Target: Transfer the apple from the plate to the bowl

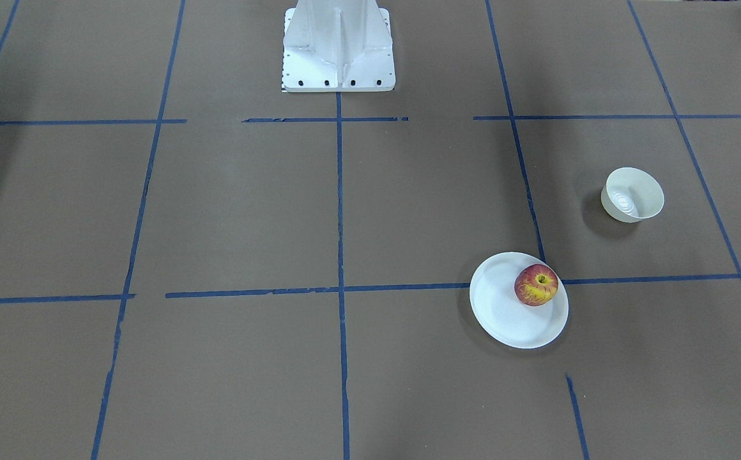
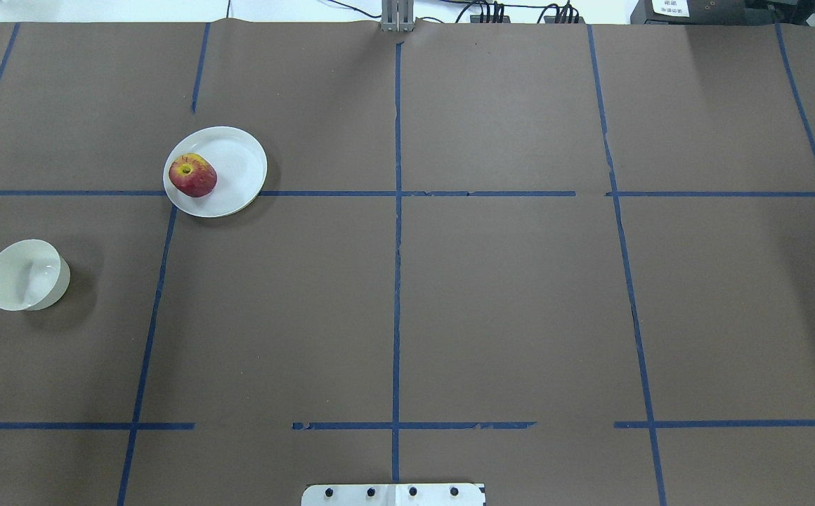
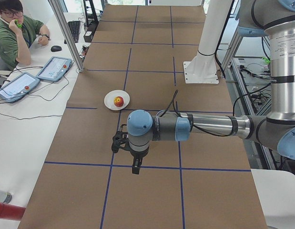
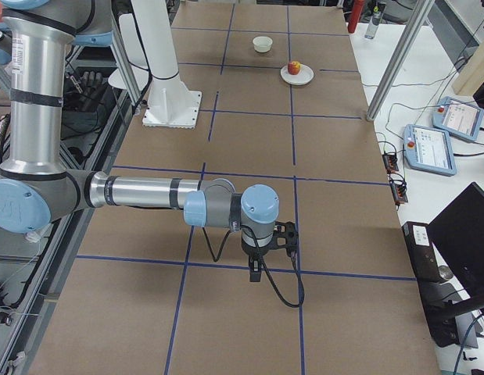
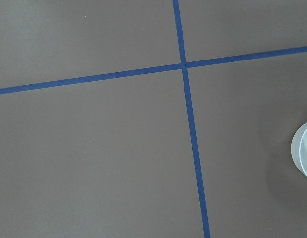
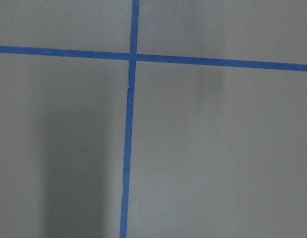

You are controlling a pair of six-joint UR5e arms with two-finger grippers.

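Note:
The red and yellow apple [image 1: 536, 285] [image 2: 192, 175] lies on the white plate [image 1: 504, 313] [image 2: 235, 165], near the plate's edge, on my left half of the table. The small white bowl [image 1: 632, 193] [image 2: 26, 275] stands empty, apart from the plate and further to my left; its rim shows at the right edge of the left wrist view [image 5: 304, 156]. My left gripper [image 3: 118, 142] hangs above the table in the exterior left view only; I cannot tell whether it is open or shut. My right gripper [image 4: 285, 234] shows in the exterior right view only; same doubt.
The table is covered in brown paper with a blue tape grid. The robot's white base [image 1: 338, 48] stands at the table's middle edge. An operator [image 3: 14, 33] sits at a side desk with two teach pendants [image 3: 54, 68].

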